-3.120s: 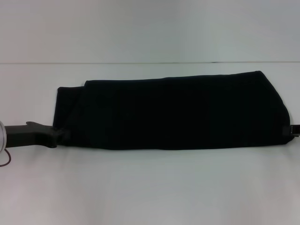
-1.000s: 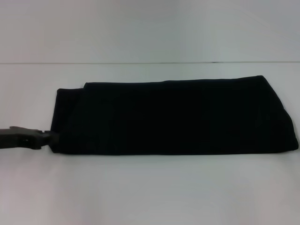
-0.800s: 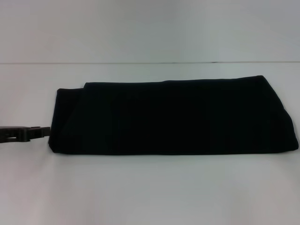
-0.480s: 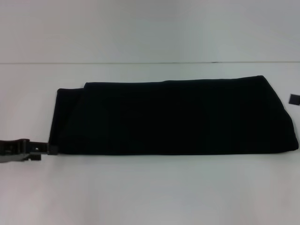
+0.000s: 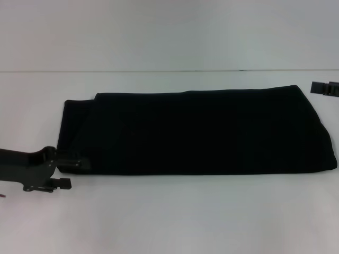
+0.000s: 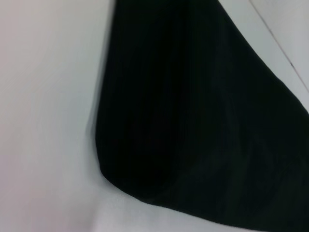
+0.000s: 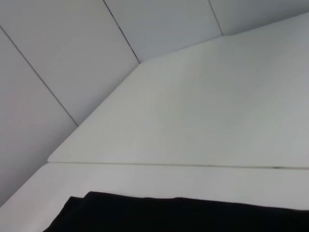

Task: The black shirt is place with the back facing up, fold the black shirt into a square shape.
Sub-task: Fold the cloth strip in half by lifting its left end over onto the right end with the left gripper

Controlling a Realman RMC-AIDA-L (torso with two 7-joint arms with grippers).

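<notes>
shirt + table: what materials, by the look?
The black shirt: soft matte woven or knit cloth, likely cotton-type; no sheen, rounded folded edges, limp corner in the left wrist view. Table: smooth white hard surface, maybe laminate or painted board; a faint seam shows, with a slight gloss. Exact makeup unclear.

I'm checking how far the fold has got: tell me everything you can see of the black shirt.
The black shirt is plain matte-black soft fabric, folded into a long band lying flat across the white table. At its left end an under layer sticks out. The left gripper is at its near-left corner; the right gripper hovers off its far-right corner. It is not yet square.
</notes>
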